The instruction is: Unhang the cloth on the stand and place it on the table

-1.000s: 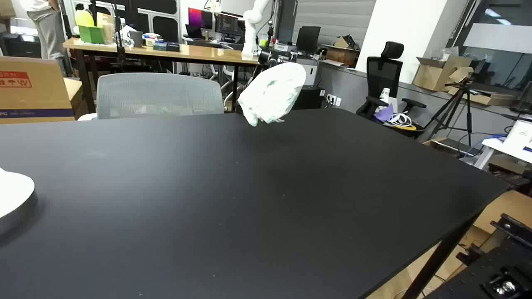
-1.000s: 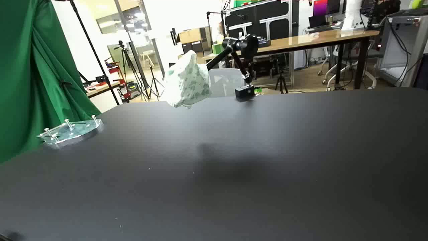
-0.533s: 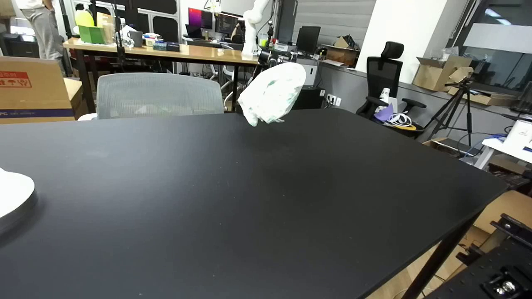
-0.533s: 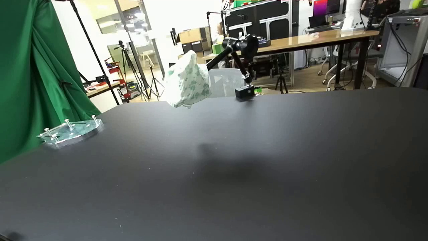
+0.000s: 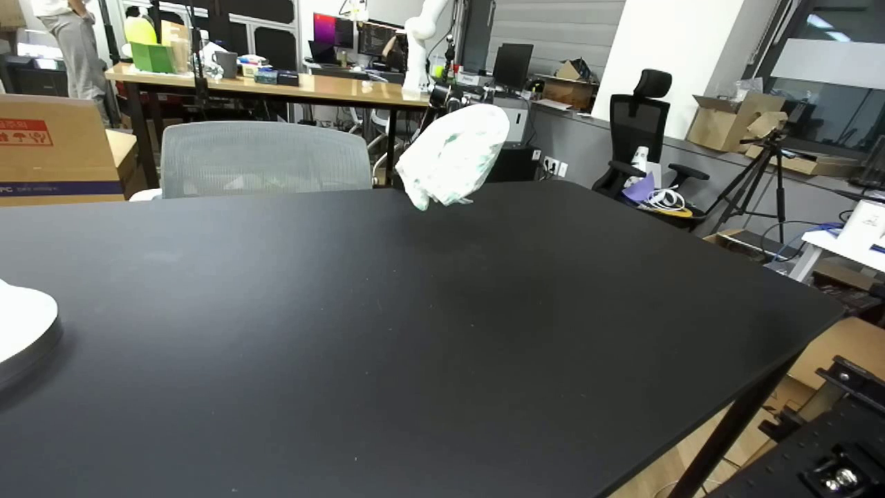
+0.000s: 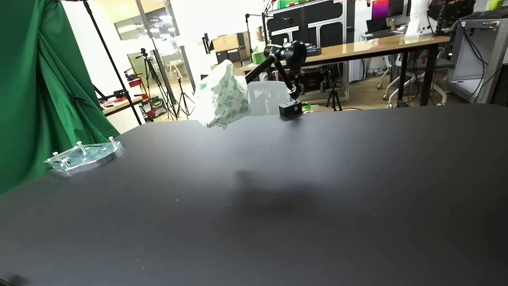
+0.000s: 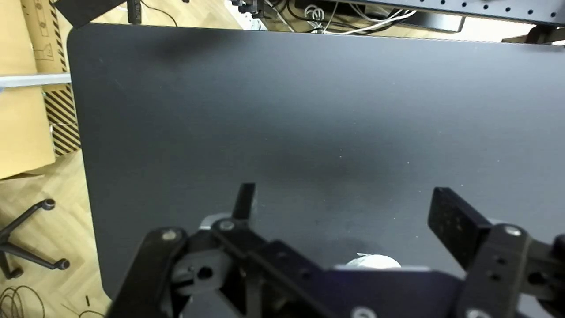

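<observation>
A white cloth with green print hangs in a bunch above the far part of the black table. In an exterior view the cloth hangs from the end of a black jointed stand, whose block base sits at the table's far edge. My gripper is outside both exterior views. In the wrist view my gripper is open, fingers wide apart with nothing between them, above the table. Only a white edge of the cloth shows there, at the bottom, mostly hidden behind the gripper body.
A clear plate with bolts lies at the table's edge by a green curtain. A white rounded plate shows at an exterior view's left edge. A grey chair and a cardboard box stand beyond the table.
The cloth, stand and table look the same. Only people in the background shift slightly.
</observation>
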